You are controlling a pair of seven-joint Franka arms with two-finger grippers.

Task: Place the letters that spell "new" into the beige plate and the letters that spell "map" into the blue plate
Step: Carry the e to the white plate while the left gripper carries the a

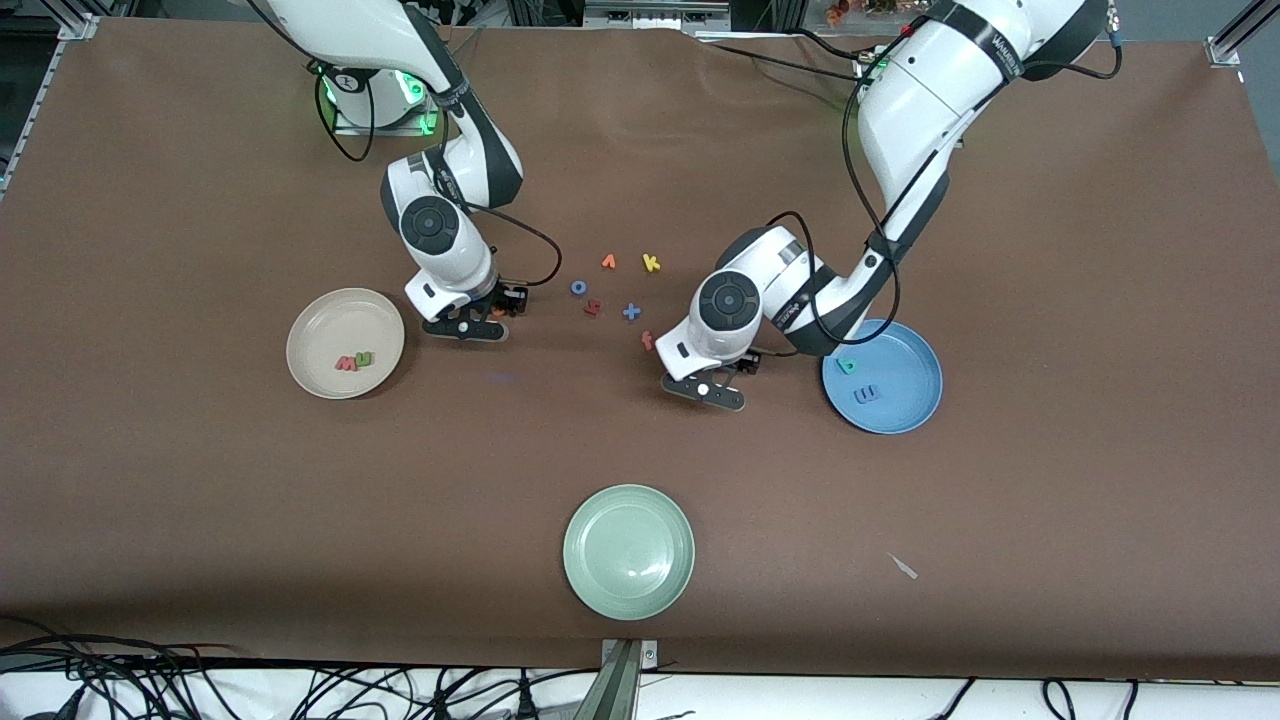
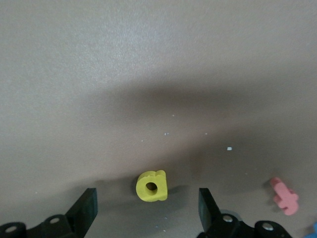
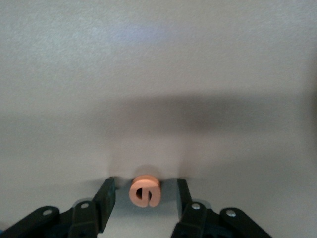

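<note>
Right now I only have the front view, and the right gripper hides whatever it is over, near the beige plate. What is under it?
Observer: The orange e, sitting between the fingers of the right gripper.
Operator: Are the fingers touching it?
Observer: No, a gap shows on each side of the letter.
Operator: And what is under the left gripper?
Observer: The yellow a. The left gripper is wide open around it, and neither finger touches it.
</note>
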